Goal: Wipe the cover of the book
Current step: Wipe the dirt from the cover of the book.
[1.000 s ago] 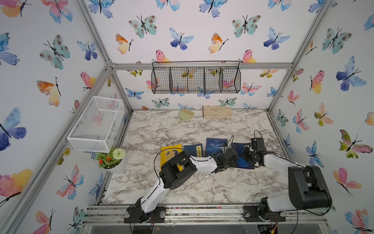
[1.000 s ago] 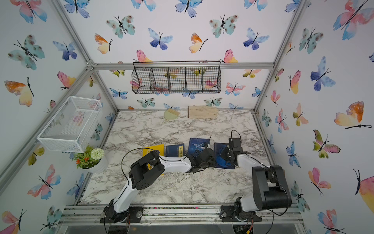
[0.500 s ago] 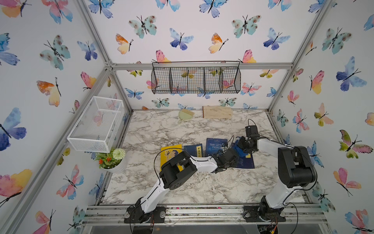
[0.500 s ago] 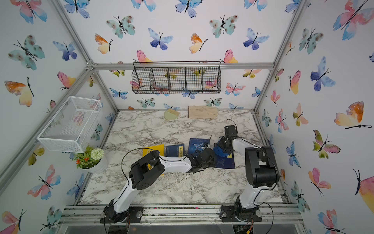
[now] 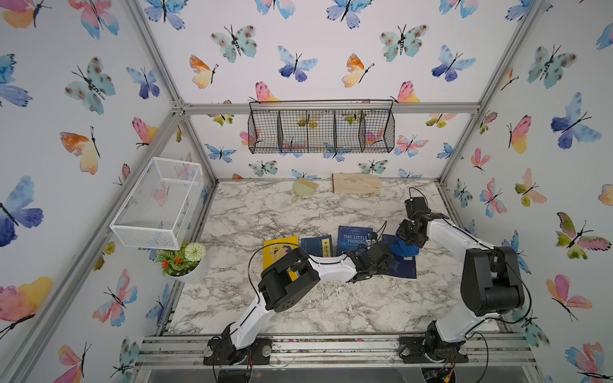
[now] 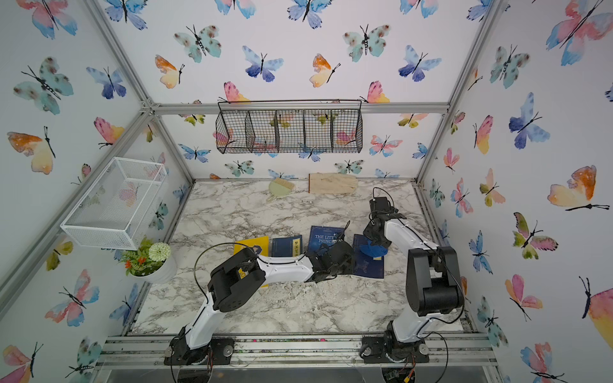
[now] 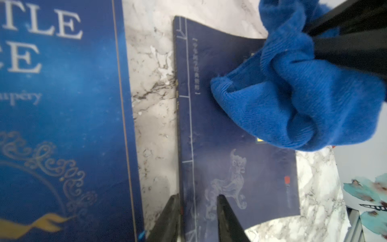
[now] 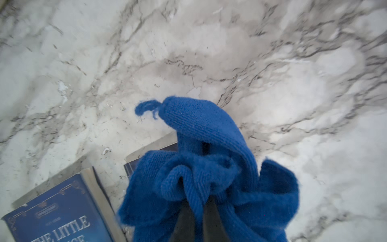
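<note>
Flowers (image 5: 195, 252) in white pot (image 5: 195, 274) mid-left, right gripper (image 8: 198, 206) clamping blue cloth (image 7: 293, 100), seemingly touching dark book (image 7: 219, 150), left gripper (image 7: 197, 198) slightly parted, beast drawing (image 7: 228, 184) seen only from left wrist

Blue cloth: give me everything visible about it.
The cloth is bright blue, ribbed like microfibre, bunched into loose folds, with a frayed thread at one corner. The right gripper is shut on its gathered middle and the rest hangs down. Its lower folds seem to rest on the far end of the navy book, hiding part of the cover.
</note>
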{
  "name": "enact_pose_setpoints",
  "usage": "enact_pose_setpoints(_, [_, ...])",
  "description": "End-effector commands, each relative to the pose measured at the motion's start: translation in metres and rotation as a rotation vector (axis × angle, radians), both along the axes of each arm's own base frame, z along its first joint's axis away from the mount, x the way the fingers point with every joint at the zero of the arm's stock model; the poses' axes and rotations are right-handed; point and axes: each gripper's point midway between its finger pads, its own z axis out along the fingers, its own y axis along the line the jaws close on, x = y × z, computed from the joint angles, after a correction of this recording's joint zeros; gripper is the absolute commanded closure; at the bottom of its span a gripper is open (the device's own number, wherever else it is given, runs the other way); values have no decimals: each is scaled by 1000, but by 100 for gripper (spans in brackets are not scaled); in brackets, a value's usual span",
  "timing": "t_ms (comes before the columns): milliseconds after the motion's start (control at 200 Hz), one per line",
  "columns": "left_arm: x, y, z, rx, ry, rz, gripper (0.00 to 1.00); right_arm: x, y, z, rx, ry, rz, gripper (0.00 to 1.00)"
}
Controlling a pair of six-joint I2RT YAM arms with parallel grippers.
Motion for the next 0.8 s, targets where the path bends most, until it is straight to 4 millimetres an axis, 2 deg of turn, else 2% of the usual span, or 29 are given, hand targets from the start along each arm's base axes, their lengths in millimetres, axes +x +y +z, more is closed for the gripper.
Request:
enact_pose_setpoints(0, [-4,4,63,-66,-75,-43,61,-6,-14,24,-64,-21,-21,93])
enact_pose_setpoints(40, [-1,11,69,-70,-85,-33,61,-6,-12,30,-52,-37,-14,93])
enact_pose_setpoints(55, [-1,15,65,-59,-82,-27,61,-5,-11,32,-45,-45,-11,93])
enact_pose_setpoints(75, [0,20,78,-78,-94,-21,61,-5,-9,35,-38,-53,-6,93])
enact_pose_setpoints(140, [8,40,79,-64,-101,16,60,-5,-5,44,-8,-82,6,93])
enact_pose_setpoints(235, [23,73,69,8,-112,83,59,-6,3,60,44,-140,18,93])
enact_pose_setpoints(335, [36,107,49,99,-68,141,58,-7,19,74,139,-205,54,93])
enact_pose_setpoints(450, [44,134,30,142,-37,188,58,-9,41,81,247,-254,97,94])
enact_pose_setpoints(596, [49,149,5,156,19,201,58,-13,78,79,333,-285,184,96])
enact_pose_setpoints(791, [51,152,-17,181,64,199,59,-19,125,59,397,-220,325,97])
